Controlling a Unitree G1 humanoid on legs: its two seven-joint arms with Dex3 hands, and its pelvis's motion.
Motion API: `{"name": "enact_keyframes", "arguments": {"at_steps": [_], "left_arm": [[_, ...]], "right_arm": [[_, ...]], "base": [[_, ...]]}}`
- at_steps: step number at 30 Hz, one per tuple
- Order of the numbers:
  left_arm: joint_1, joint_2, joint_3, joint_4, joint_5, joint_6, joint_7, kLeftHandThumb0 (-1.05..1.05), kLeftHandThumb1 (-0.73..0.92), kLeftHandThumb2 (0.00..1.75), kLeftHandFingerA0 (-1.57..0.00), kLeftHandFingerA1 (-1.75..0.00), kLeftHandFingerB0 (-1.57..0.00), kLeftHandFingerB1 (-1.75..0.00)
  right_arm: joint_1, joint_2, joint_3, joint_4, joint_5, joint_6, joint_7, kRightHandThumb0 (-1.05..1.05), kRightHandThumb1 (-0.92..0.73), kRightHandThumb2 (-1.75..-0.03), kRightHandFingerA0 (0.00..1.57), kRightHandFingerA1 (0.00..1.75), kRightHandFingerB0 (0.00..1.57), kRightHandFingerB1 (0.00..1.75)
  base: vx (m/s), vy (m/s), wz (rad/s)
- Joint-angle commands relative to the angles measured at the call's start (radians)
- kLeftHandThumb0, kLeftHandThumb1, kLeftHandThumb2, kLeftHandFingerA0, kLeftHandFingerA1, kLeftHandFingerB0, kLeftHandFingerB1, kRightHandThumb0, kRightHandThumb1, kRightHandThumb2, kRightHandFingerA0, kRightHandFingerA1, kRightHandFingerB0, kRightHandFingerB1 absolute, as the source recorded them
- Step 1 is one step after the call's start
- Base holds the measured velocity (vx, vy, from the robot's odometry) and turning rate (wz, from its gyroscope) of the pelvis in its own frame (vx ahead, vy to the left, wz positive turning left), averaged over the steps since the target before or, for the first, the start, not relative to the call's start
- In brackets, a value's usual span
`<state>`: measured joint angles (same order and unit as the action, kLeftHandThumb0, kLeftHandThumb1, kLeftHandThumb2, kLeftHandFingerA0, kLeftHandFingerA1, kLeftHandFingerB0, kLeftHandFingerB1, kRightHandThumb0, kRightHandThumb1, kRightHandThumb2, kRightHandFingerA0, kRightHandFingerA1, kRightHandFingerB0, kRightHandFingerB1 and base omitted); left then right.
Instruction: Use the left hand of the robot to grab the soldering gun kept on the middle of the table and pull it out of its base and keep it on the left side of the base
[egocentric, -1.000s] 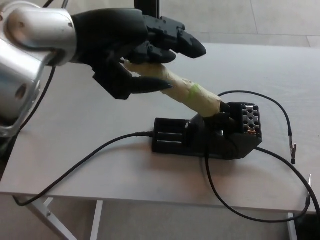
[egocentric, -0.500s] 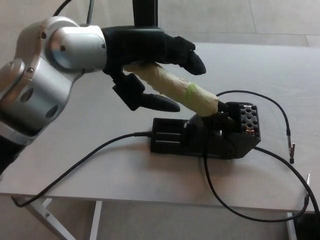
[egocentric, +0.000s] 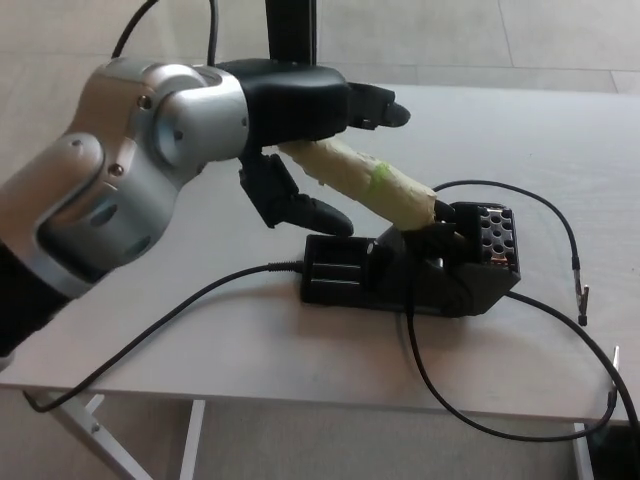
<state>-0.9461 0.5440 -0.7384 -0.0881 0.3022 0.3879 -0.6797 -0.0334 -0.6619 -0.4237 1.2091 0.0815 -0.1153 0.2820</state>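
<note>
The soldering gun (egocentric: 375, 185), its handle wrapped in cream tape with a green band, sits tilted in the black base (egocentric: 420, 270) at the middle of the table (egocentric: 560, 150). Its tip end is hidden in the holder. My left hand (egocentric: 300, 130) straddles the upper end of the handle. Its fingers (egocentric: 365, 108) reach over the top and the thumb (egocentric: 315, 212) hangs below, with a gap between thumb and handle. The hand is open. My right hand does not show.
A black cable (egocentric: 170, 320) runs from the base's left end off the front left edge. Another cable (egocentric: 540, 205) loops right toward small clips (egocentric: 582, 300). A black post (egocentric: 290, 30) stands behind the table. Bare tabletop lies left of the base.
My left arm has swung further in and rotated, and the hand sits lower around the handle, fingers still open. The soldering gun and base have not moved.
</note>
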Motion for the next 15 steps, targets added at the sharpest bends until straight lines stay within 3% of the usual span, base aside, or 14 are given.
{"name": "enact_keyframes", "arguments": {"at_steps": [1, 3, 4, 5, 6, 8, 9, 10, 13, 14, 15], "left_arm": [[-0.070, 0.083, -0.407, 0.188, 0.888, -0.304, 0.661, -0.54, 0.57, 0.59, -0.42, -0.64, -0.04, -0.31], [-0.076, 0.083, -0.423, 0.206, 0.908, -0.294, 0.716, -0.54, 0.57, 0.59, -0.42, -0.64, -0.04, -0.31], [-0.081, 0.082, -0.434, 0.218, 0.917, -0.293, 0.743, -0.56, 0.45, 0.82, -0.53, -0.73, -0.02, -0.38], [-0.093, 0.086, -0.464, 0.247, 0.964, -0.276, 0.838, -0.56, 0.58, 0.58, -0.79, -0.87, -0.12, -0.41], [-0.095, 0.086, -0.468, 0.255, 0.966, -0.278, 0.868, -0.57, 0.43, 0.79, -0.90, -0.93, -0.16, -0.48], [-0.096, 0.086, -0.472, 0.264, 0.959, -0.282, 0.901, -0.57, 0.43, 0.79, -0.90, -0.93, -0.16, -0.48], [-0.092, 0.081, -0.460, 0.273, 0.925, -0.307, 0.934, -0.47, 0.43, 0.81, -1.04, -1.15, -0.29, -0.52], [-0.095, 0.079, -0.454, 0.277, 0.901, -0.334, 0.947, -0.38, 0.55, 0.58, -1.03, -1.41, -0.44, -0.45], [-0.096, 0.086, -0.458, 0.275, 0.896, -0.338, 0.960, -0.39, 0.56, 0.56, -1.07, -1.45, -0.57, -0.47], [-0.088, 0.081, -0.451, 0.276, 0.871, -0.348, 0.961, -0.43, 0.59, 0.58, -1.00, -1.42, -0.78, -0.62], [-0.076, 0.076, -0.439, 0.277, 0.841, -0.363, 0.964, -0.42, 0.59, 0.58, -0.98, -1.47, -0.84, -0.71]], "right_arm": [[-0.012, -0.024, 0.005, -0.015, 0.011, -0.029, -0.012, -1.05, -0.44, -0.98, 0.82, 1.45, 0.15, 1.56], [-0.013, -0.026, 0.001, -0.017, 0.015, -0.026, -0.012, -1.05, -0.44, -0.98, 0.82, 1.45, 0.15, 1.56], [-0.014, -0.027, 0.002, -0.015, 0.014, -0.025, -0.014, -1.05, -0.44, -0.99, 0.85, 1.48, 0.21, 1.55], [-0.012, -0.025, 0.002, -0.016, 0.012, -0.030, -0.020, -1.05, -0.42, -1.03, 0.87, 1.43, 0.15, 1.56], [-0.013, -0.025, 0.001, -0.015, 0.013, -0.029, -0.019, -1.05, -0.41, -1.05, 0.90, 1.43, 0.16, 1.57], [-0.014, -0.023, 0.000, -0.014, 0.015, -0.027, -0.017, -1.05, -0.41, -1.05, 0.90, 1.43, 0.16, 1.57], [-0.015, -0.023, -0.003, -0.013, 0.017, -0.025, -0.021, -1.05, -0.40, -1.08, 0.98, 1.38, 0.15, 1.57], [-0.014, -0.022, -0.003, -0.014, 0.016, -0.030, -0.026, -1.04, -0.38, -1.12, 0.97, 1.36, 0.16, 1.58], [-0.016, -0.020, 0.000, -0.019, 0.013, -0.032, -0.031, -1.02, -0.37, -1.14, 1.01, 1.32, 0.16, 1.56], [-0.016, -0.019, -0.002, -0.020, 0.015, -0.032, -0.033, -1.05, -0.40, -1.29, 1.08, 1.25, 0.33, 1.13], [-0.018, -0.018, -0.008, -0.019, 0.021, -0.030, -0.034, -1.05, -0.39, -1.29, 1.10, 1.23, 0.35, 1.15]], "base": [[0.00, 0.000, 0.00], [0.00, 0.000, 0.00], [0.00, 0.000, 0.00], [0.00, 0.000, 0.00], [0.00, 0.000, 0.00], [0.00, 0.000, 0.00], [0.00, 0.000, 0.00], [0.00, 0.000, 0.00], [0.00, 0.000, 0.00], [0.00, 0.000, 0.00], [0.00, 0.000, 0.00]]}}
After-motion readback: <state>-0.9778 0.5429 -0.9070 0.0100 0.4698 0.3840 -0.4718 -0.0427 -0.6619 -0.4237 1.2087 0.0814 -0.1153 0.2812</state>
